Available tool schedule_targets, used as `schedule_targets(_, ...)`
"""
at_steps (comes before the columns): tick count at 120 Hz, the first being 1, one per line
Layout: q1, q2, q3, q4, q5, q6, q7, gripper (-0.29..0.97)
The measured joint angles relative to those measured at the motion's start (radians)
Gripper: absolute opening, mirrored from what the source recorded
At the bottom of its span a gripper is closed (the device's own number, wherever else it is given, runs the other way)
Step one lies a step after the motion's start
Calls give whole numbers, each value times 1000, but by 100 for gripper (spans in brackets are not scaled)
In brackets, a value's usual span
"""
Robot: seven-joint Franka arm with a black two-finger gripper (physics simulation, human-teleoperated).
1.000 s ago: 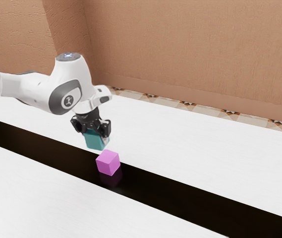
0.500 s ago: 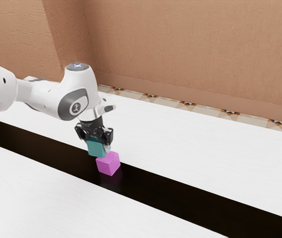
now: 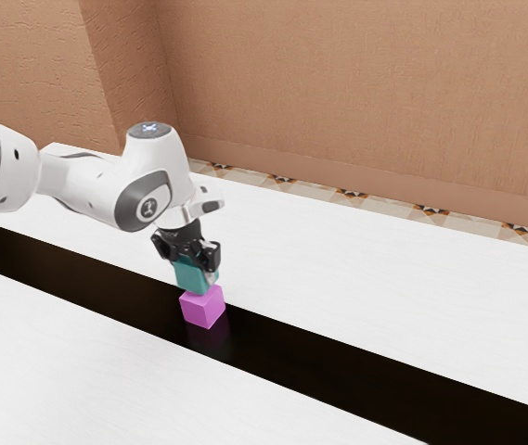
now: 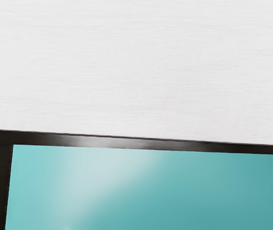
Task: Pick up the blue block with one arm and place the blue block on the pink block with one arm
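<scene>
The two black fingers are seen clamped on a teal-blue cubic block. It is gripped from two opposite sides by its upper part, and its lower part is left showing beneath them. The held block is placed directly over a pink cubic block. Its lower edge is seen to meet the pink block's top face, though it cannot be told whether any weight is borne there. The two blocks are roughly lined up, with the upper one set slightly toward the exterior view's left.

In the wrist view, the blue block's broad face is shown just under the hand, lit by a pale sheen. A narrow strip of the dark band is seen along its far edge.

The pink block is stood on a glossy black band, in which a faint reflection of it is caught. The band is run diagonally across a white table, and pale, finely grained table surface is shown beyond it.

Above the fingers, the white arm with grey joint caps is brought in from the exterior view's left and bent downward at the wrist. Behind the table, a strip of patterned floor tiles is bordered by rough tan walls.
</scene>
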Motion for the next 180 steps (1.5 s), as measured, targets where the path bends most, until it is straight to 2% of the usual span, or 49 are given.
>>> schedule_targets(82, -13, -56, -8, -82, -24, 22, -15, 36)
schedule_targets(180, 0, -16, -8, -35, -13, 26, -20, 36)
